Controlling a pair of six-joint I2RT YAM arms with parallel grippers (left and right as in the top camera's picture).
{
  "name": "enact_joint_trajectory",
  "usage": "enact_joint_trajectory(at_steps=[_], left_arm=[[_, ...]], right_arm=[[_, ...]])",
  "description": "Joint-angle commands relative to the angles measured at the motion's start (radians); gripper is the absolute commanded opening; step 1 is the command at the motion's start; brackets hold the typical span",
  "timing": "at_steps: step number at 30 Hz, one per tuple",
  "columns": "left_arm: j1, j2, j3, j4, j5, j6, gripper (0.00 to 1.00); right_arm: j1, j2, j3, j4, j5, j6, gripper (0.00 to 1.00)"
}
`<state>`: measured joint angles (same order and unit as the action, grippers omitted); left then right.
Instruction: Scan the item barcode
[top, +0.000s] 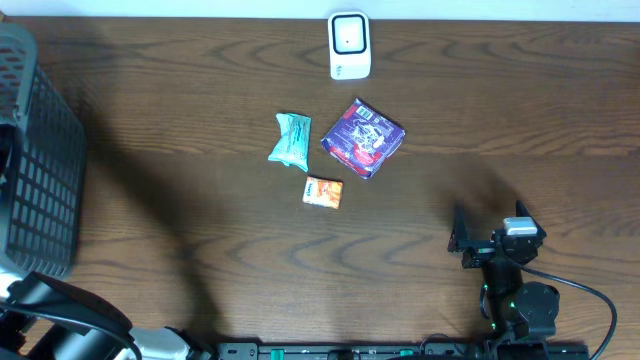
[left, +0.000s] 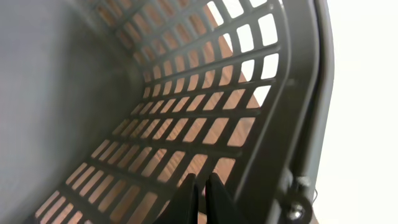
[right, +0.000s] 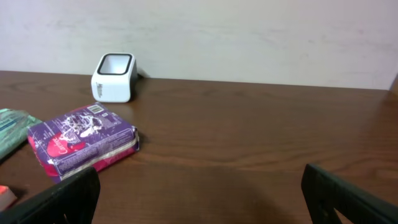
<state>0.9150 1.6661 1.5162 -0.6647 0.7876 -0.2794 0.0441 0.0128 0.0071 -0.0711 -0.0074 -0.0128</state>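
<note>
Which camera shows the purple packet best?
Overhead: the purple packet lies whole, printed face showing, near the white scanner. Right wrist sees it low and side-on, at left. Left wrist sees only the basket.

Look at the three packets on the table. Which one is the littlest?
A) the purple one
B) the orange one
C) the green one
B: the orange packet is clearly smaller than the green packet and the purple packet lying just behind it.
</note>
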Motion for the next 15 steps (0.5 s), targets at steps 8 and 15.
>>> enact_joint_trajectory(at_steps=[8, 15], left_arm=[[0.001, -0.007, 0.001, -0.052, 0.200, 0.062, 0.07], [0.001, -0.007, 0.001, -0.173, 0.205, 0.148, 0.07]], right_arm=[[-0.007, -0.002, -0.002, -0.004, -0.005, -0.011, 0.99], [-0.007, -0.002, -0.002, -0.004, -0.005, -0.011, 0.99]])
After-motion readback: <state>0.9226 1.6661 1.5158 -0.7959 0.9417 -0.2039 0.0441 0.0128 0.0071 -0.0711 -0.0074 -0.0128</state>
